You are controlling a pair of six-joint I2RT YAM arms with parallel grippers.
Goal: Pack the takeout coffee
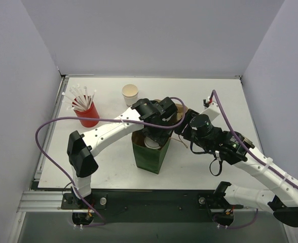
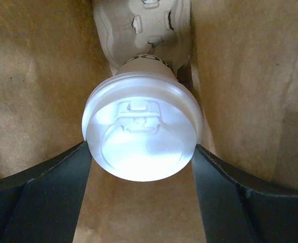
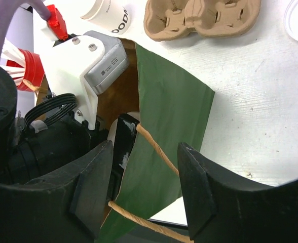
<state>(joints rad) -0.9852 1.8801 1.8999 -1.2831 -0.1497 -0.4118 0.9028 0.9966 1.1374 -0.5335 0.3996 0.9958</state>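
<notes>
Takeout coffee [image 2: 139, 126] fills the left wrist view, down inside the paper bag [image 2: 32, 91]. The left gripper [image 2: 140, 150] is clamped on both sides of its lid, with brown walls close on either side. In the right wrist view, the right gripper [image 3: 144, 195] stands partly apart, straddling the bag's green wall and twine handle [image 3: 156, 149] without pinching. From above, both arms crowd the bag's mouth, and the bag stands close to the table's front edge.

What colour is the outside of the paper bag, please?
The paper bag is dark green outside, plain brown inside; the right wrist view shows it best.
</notes>
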